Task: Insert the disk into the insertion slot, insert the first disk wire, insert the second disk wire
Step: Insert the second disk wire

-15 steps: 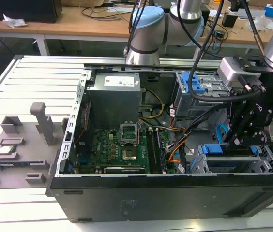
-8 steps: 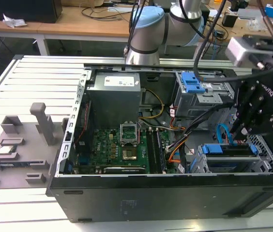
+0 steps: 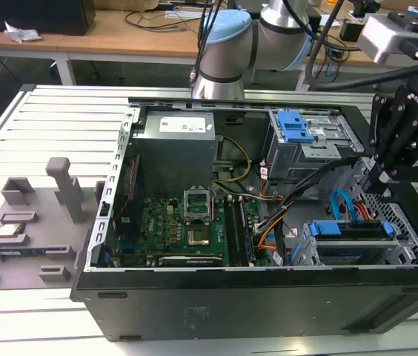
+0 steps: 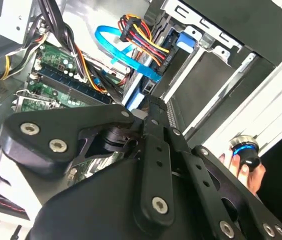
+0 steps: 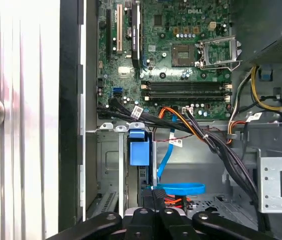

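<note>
Open black tower computer case [image 3: 194,311] lay on its side on a slatted white metal table [image 3: 61,126]. Black two-finger gripper [image 3: 382,175] hung over the case's corner at the exterior view's right, above the low silver perforated drive cage, the insertion slot [image 3: 409,245].

Flat silver hard drive in its bright blue plastic carrier, the disk [image 3: 350,231], sat seated inside that slot; blue carrier tab also seen in the first wrist view [image 5: 140,151].

Slim light-blue flat cable, the second disk wire [image 4: 126,52], looped up from the rear of the disk, just beside the gripper's fingertips. Red, orange and black wire bundle, the first disk wire [image 4: 143,32], ended in a black plug close above the blue cable.

Fingers looked drawn together at the tips in both wrist views, nothing visibly between them.

Green motherboard [image 3: 183,230] filled the case middle. A person's hand [image 4: 241,167] rested on a blue-ringed round button [image 4: 244,150] on the table.
</note>
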Action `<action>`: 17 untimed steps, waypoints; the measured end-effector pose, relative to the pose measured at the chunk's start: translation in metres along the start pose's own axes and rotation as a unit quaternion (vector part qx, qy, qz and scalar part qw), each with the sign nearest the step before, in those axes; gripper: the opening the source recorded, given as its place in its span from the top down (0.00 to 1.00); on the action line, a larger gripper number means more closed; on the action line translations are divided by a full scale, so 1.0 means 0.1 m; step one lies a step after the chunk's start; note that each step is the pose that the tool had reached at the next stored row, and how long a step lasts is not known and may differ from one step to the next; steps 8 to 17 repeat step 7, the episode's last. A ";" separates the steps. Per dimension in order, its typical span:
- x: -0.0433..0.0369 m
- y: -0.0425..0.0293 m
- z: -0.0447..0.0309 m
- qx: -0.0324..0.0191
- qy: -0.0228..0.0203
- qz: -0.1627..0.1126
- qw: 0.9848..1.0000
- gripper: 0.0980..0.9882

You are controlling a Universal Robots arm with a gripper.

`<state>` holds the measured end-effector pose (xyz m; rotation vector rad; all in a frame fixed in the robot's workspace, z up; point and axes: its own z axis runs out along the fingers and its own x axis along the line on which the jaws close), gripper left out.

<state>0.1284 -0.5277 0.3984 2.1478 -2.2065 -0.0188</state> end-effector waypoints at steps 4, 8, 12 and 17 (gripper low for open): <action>0.000 0.000 -0.002 0.000 0.000 0.000 1.000 0.99; 0.000 0.000 -0.002 0.000 0.000 0.000 1.000 0.99; 0.000 0.000 -0.002 0.000 0.000 0.000 1.000 0.99; 0.000 0.000 -0.002 0.000 0.000 0.000 1.000 0.99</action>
